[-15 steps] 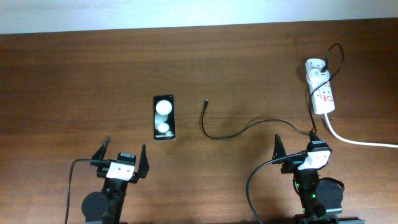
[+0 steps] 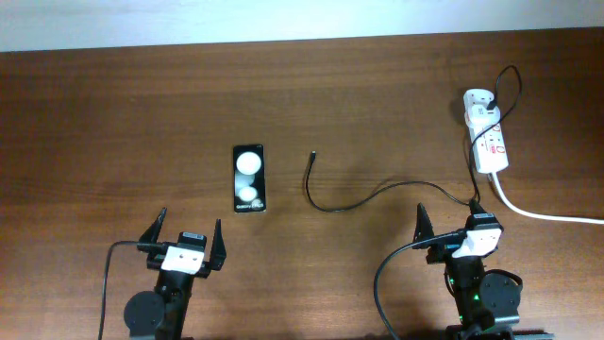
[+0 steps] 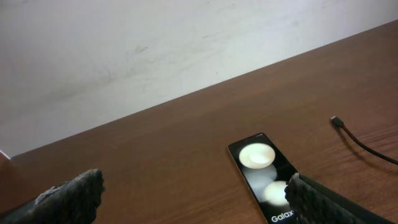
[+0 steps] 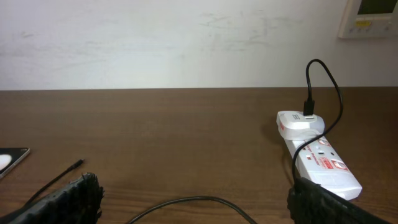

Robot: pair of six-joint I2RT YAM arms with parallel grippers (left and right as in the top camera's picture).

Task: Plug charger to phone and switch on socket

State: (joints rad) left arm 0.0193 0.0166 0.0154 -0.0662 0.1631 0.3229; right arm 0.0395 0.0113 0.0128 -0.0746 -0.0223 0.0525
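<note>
My left gripper [image 2: 191,221] sits at the near side of the table [image 2: 94,113], jaws spread wide with nothing between them. Right gripper [image 2: 448,210] is the same: spread wide, gripping nothing. Both are apart from the phone and the socket (wrist views show only the dark finger pads [image 3: 74,196] in the lower corners).

Phone [image 2: 249,178] lies flat, screen up, ahead of the left gripper and slightly to its right, long axis pointing away from me. Two white circles in the picture on its face.

Charger [image 2: 363,196]: black cable loose on the table. Its plug tip [image 2: 312,155] lies free to the right of the phone, apart from it, not inserted. The cable curves back toward the right gripper, passes close by its right fingertip, then runs up to the white adapter [image 2: 478,99].

Socket [image 2: 491,146] is far right, ahead of the right gripper, with the adapter seated in its far end. Thick white cord [image 2: 552,216] leaves the near end and runs off the right edge. Switch position: cannot tell.
</note>
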